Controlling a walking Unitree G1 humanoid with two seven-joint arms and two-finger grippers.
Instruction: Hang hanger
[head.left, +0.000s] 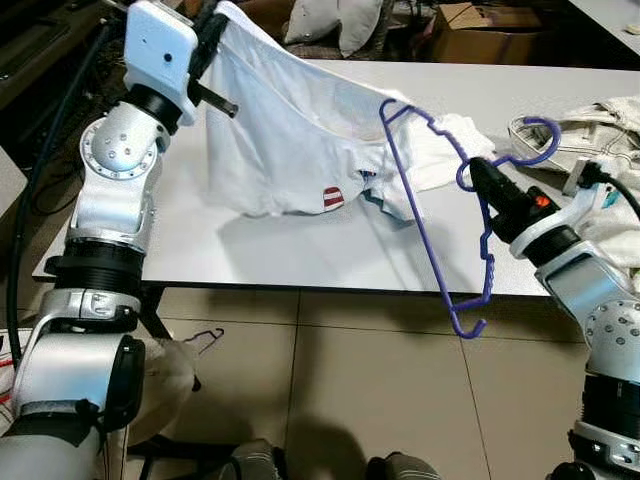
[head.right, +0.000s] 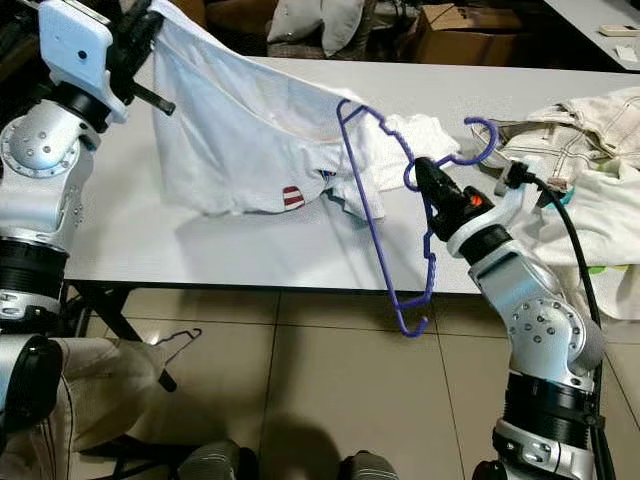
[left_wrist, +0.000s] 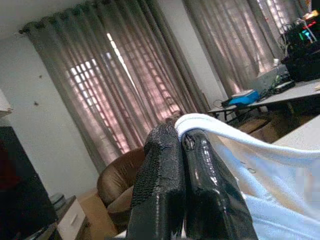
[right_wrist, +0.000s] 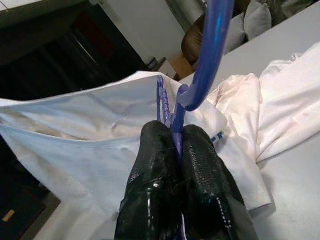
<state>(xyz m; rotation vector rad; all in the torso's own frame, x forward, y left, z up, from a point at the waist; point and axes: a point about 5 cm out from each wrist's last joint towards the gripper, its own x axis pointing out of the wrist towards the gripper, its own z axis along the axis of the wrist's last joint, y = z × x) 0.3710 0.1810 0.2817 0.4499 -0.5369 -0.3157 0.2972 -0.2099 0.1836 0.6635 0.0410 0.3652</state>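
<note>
While the left gripper stands raised over the far left corner of the white table, its two black fingers are pressed together on the hem of a white T-shirt. Shirt hangs from that pinch and drapes down to the tabletop; a small red-and-white label shows near its lower edge.

Right gripper is clamped on the neck of a purple plastic hanger, just below the hook. Hanger is held tilted over the near table edge: hook curls up and toward the right, one shoulder reaches toward the shirt opening and touches or overlaps the cloth, the other end dips below the table edge above the tiled floor.

Beige garments lie heaped on the table's right side, behind the right arm. A thin wire hanger lies on the floor under the table, at left. Cardboard box and cushions sit beyond the table.
</note>
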